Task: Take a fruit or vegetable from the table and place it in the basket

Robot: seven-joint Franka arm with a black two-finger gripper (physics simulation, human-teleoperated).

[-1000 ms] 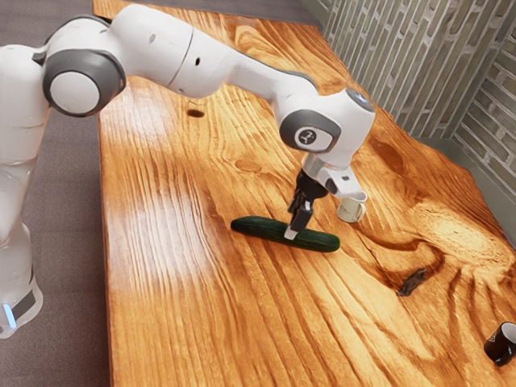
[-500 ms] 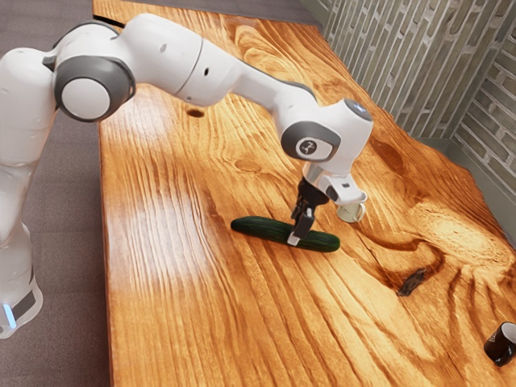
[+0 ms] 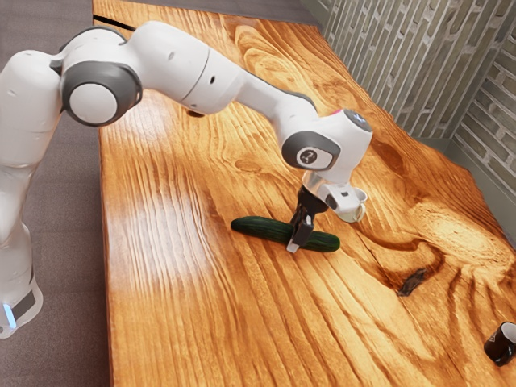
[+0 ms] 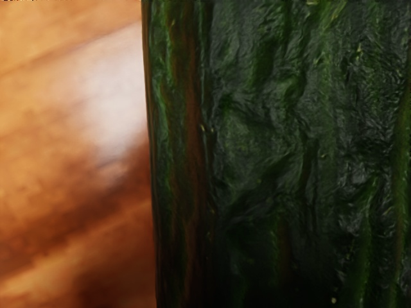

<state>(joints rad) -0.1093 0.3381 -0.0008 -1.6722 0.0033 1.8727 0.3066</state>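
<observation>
Surface: orange-brown wooden table [image 3: 177, 290], strongly grained, with pale glare at the exterior view's left; grey floor [image 3: 68, 282] alongside, and a wall of narrow grey-beige bricks [image 3: 403, 60] beyond. Cucumber [image 3: 262, 229] lies on the wood, gripper [image 3: 297, 238] down at its middle; the fingers are astride it. Also on the table: cream mug [image 3: 355, 211], partly hidden behind the hand, small dark brown piece [image 3: 412, 281], and black mug [image 3: 502, 345] at the exterior view's right edge.
</observation>
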